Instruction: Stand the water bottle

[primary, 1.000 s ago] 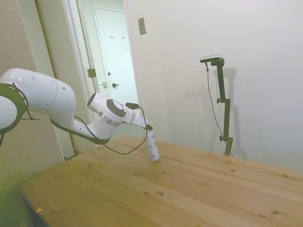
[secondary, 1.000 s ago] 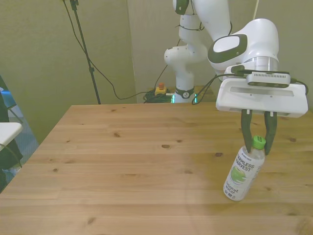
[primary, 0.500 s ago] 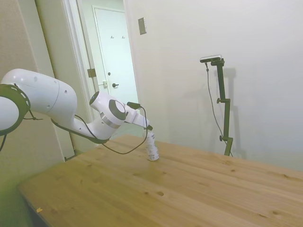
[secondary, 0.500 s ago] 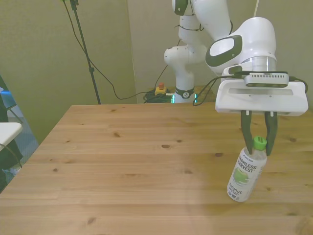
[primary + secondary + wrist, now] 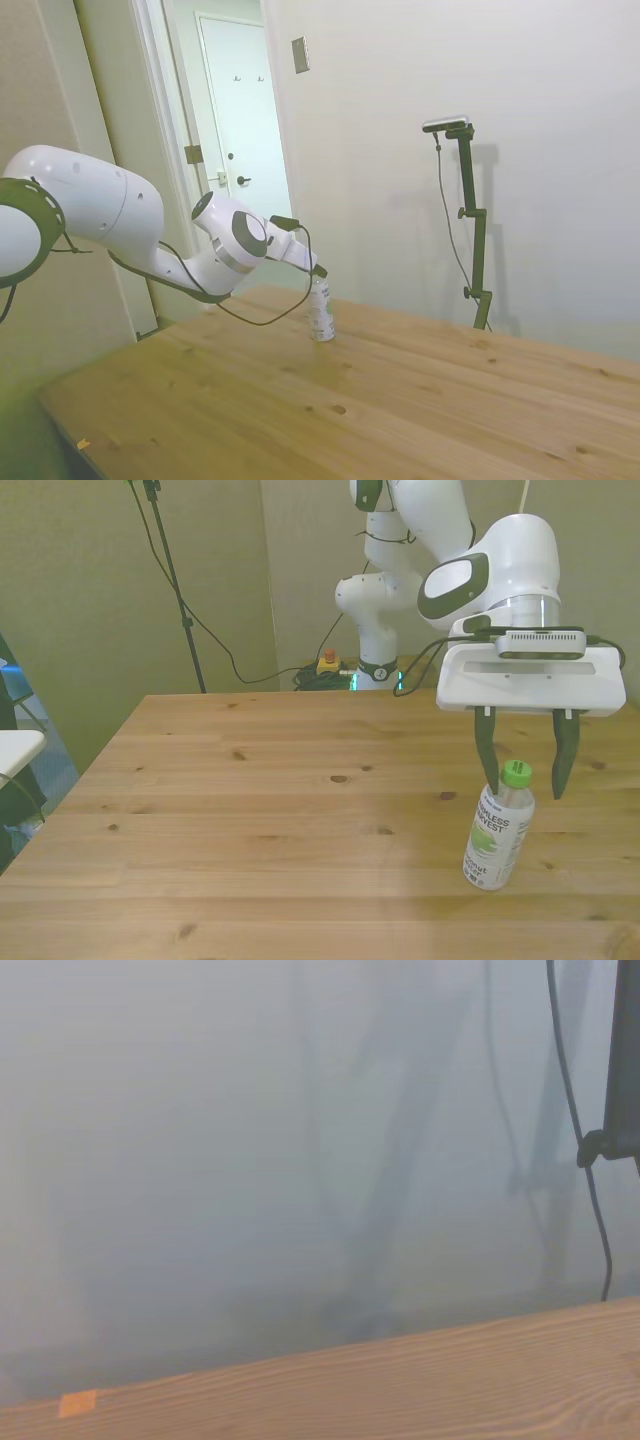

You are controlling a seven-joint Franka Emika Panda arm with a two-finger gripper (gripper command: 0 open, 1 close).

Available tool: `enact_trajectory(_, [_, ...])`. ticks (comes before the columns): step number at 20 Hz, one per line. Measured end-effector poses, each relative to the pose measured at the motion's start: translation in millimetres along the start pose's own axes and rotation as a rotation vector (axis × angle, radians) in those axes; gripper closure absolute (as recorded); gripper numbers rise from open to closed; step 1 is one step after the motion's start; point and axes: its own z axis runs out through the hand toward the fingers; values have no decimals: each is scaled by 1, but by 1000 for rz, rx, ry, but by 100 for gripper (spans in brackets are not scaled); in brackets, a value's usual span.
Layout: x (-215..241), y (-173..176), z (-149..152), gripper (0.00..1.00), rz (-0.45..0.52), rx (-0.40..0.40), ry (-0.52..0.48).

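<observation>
i see the bottle [image 5: 498, 834] on its base near the tabletop [image 5: 250, 810] edge at the front view's right, leaning slightly. my gripper [image 5: 525, 780] is spread, fingers clear either side of the green cap [image 5: 517, 773], so it seems to stand unaided. label's top word partly hidden, then "harvest".

The hand [image 5: 524, 775] hangs low — fingers spread wide, pointing forward and down at a slant.

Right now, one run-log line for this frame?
gripper: open, straddling cap, no contact seen | water bottle: on its base on table, slight lean, green cap up | stage: released, stand looks done
</observation>
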Motion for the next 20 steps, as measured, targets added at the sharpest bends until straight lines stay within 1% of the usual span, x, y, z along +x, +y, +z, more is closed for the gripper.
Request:
enact_trajectory(4, [1, 1, -13, 0, -2, -13, -53])
enact_trajectory(8, [11, 0, -43, 0, -13, -98, -106])
enact_trajectory(11, [19, 6, -75, 0, -77, -169, -174])
enact_trajectory(14, [15, 26, -98, 0, -173, -210, -267])
enact_trajectory(17, [-4, 55, -106, 0, -247, -257, -348])
enact_trajectory(20, [-37, 85, -110, 0, -291, -301, -400])
